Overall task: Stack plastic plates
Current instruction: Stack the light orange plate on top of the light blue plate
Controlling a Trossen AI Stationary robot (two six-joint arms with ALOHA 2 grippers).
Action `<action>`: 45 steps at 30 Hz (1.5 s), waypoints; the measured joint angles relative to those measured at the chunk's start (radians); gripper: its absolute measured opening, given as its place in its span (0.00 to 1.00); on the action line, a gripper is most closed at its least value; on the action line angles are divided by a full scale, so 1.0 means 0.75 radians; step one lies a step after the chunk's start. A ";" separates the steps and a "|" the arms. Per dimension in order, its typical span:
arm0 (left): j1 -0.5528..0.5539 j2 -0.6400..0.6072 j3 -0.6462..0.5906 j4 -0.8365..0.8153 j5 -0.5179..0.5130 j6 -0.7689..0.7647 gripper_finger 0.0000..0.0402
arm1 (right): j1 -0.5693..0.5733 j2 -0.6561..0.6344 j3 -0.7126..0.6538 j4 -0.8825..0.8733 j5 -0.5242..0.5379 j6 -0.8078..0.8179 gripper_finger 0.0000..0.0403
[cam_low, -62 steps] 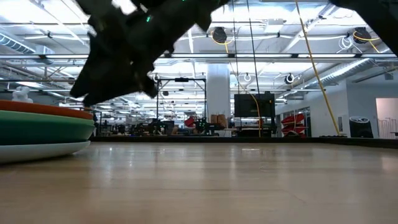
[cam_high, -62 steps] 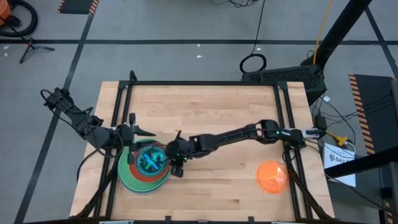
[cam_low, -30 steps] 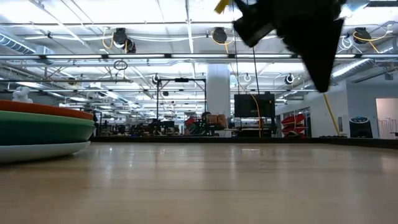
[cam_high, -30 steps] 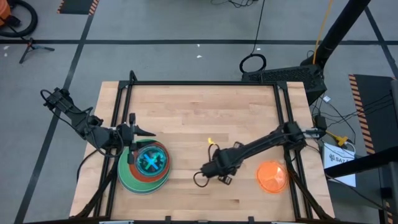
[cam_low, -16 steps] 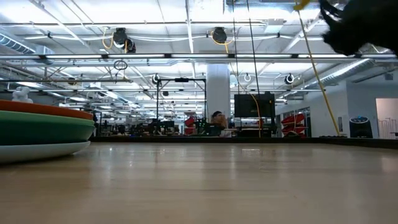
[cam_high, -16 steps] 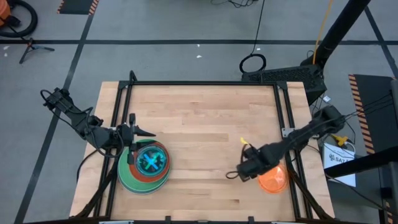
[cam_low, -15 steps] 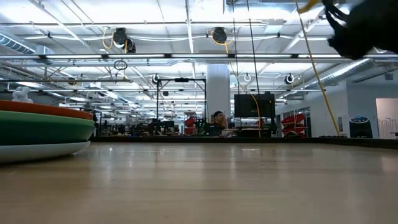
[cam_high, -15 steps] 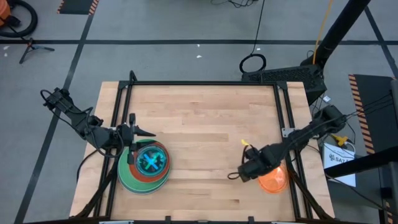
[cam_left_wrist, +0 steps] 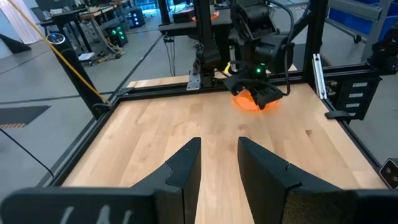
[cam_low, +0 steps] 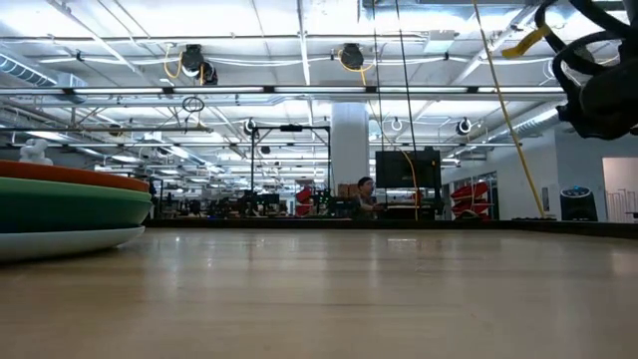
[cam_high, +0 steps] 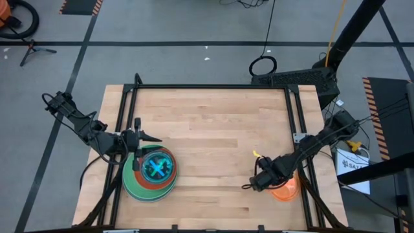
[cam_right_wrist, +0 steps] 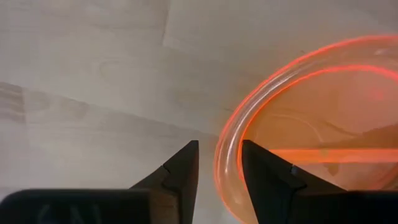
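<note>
A stack of plates [cam_high: 150,175] rests on the table's near left part, with green plates low down, a red-orange one above them and a small cyan plate [cam_high: 157,168] on top; the low view shows its edge [cam_low: 70,204]. A small translucent orange plate [cam_high: 286,187] lies flat near the right edge. My right gripper [cam_high: 253,184] is open and points down at that plate's left rim [cam_right_wrist: 225,155], which passes between its two fingers, one over the plate and one over bare wood. My left gripper [cam_high: 145,137] waits open at the stack's far left side.
Bare wooden tabletop [cam_high: 213,136] spreads between the stack and the orange plate. A black metal frame [cam_high: 207,87] runs along the table's edges. The right arm [cam_low: 598,70] shows high at the right in the low view. The left wrist view sees the right gripper [cam_left_wrist: 258,93] over the orange plate [cam_left_wrist: 247,103].
My right gripper has swung from the table's middle toward the right edge and come down at the orange plate's left rim. The stack, the orange plate and my left arm have stayed where they were.
</note>
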 joint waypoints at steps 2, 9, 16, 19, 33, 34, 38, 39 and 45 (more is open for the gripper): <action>0.000 0.000 0.000 0.001 0.000 0.002 0.28 | 0.000 0.019 0.001 -0.002 0.001 0.000 0.28; 0.000 0.000 0.000 0.001 0.000 0.007 0.28 | 0.000 0.091 0.001 -0.004 -0.012 -0.049 0.25; 0.000 0.000 0.000 0.002 -0.001 0.009 0.28 | -0.001 0.152 0.005 0.019 -0.012 -0.105 0.20; 0.000 0.000 0.000 0.002 -0.001 0.009 0.28 | -0.001 0.155 0.005 0.041 -0.014 -0.113 0.17; 0.000 0.000 0.000 0.005 -0.001 0.011 0.28 | -0.020 0.150 0.089 -0.036 0.015 -0.271 0.01; 0.000 0.000 0.000 0.005 -0.001 0.012 0.28 | -0.022 0.150 0.113 -0.067 0.037 -0.293 0.01; 0.000 0.000 0.000 0.005 -0.002 0.016 0.28 | -0.050 0.150 0.227 -0.197 0.153 -0.393 0.01; 0.000 0.000 0.000 0.005 -0.002 0.017 0.28 | -0.059 0.150 0.258 -0.227 0.172 -0.422 0.01; 0.000 0.000 0.000 0.005 -0.002 0.016 0.28 | -0.110 0.150 0.442 -0.289 0.348 -0.695 0.01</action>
